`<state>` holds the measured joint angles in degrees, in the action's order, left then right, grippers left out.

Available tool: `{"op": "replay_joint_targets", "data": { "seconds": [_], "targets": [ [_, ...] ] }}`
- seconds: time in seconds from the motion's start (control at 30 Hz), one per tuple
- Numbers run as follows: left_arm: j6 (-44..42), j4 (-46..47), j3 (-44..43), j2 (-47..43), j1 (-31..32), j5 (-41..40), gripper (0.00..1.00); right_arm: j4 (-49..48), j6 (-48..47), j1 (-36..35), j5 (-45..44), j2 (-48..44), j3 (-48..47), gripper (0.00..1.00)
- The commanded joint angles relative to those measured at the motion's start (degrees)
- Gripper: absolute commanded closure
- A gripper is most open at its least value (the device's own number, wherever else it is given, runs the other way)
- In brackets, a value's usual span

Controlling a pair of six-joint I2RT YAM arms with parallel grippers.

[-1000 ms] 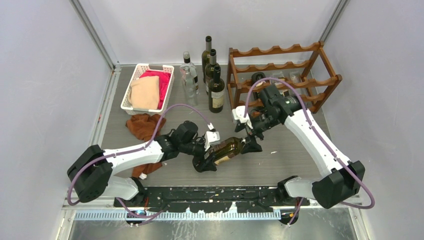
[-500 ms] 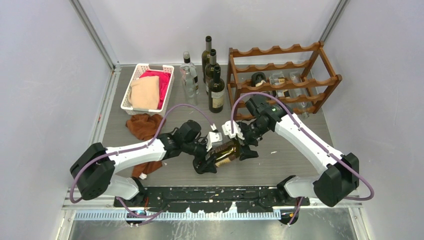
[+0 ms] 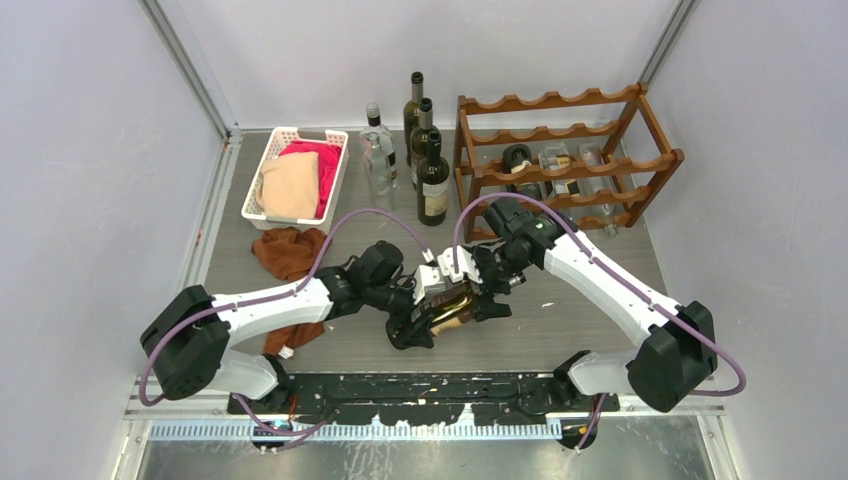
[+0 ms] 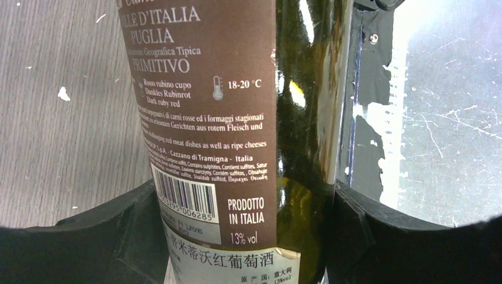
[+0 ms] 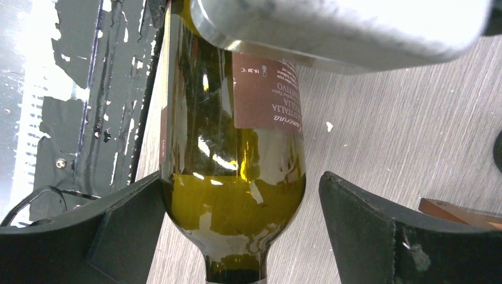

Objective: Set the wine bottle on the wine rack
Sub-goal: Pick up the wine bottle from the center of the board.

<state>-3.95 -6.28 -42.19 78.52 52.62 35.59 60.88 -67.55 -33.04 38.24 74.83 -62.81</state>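
Bare table lies open at lower right. Both arms fold inward: my left gripper clamps the wine bottle mid-frame, and my right gripper straddles its shoulder, spread wide. The wine rack stands upper right.

A dark green, brown-labelled wine bottle lay sideways mid-table. The reddish-brown wooden wine rack stood at the back right.
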Motion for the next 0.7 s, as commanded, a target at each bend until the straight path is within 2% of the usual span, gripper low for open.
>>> {"op": "replay_joint_targets", "data": {
  "seconds": [0.0,0.23,0.37,0.43,0.5,0.53,0.6,0.67],
  "targets": [
    [-0.6,7.6,-2.9,-1.7,0.5,4.7,1.00,-3.4,0.0,-0.4,-0.4,-0.6,1.1,0.00],
    [0.0,8.8,-2.7,-1.5,0.5,5.2,1.00,-4.0,0.3,-0.8,0.2,-0.6,1.8,0.01],
    [0.4,9.2,-2.5,-1.4,0.6,5.3,1.00,-3.7,1.3,-0.9,0.5,-0.9,1.4,0.12],
    [0.7,10.0,-2.1,-1.6,0.6,4.8,0.99,-3.4,1.7,-0.9,0.2,-1.1,1.2,0.29],
    [0.7,10.2,-1.8,-1.7,0.6,4.3,0.95,-3.9,3.8,-0.8,-0.5,-1.8,1.3,0.67],
    [0.8,10.0,-1.7,-1.7,0.6,4.0,0.90,-4.0,4.4,-0.9,-0.8,-2.3,1.5,0.76],
    [1.5,9.9,-1.4,-1.6,0.6,2.8,0.61,-3.7,5.3,-0.7,-0.9,-2.9,1.7,0.92],
    [1.9,9.9,-0.8,-1.7,0.6,2.3,0.36,-3.3,6.0,-0.7,-0.5,-3.4,1.9,0.99]
  ]
}}
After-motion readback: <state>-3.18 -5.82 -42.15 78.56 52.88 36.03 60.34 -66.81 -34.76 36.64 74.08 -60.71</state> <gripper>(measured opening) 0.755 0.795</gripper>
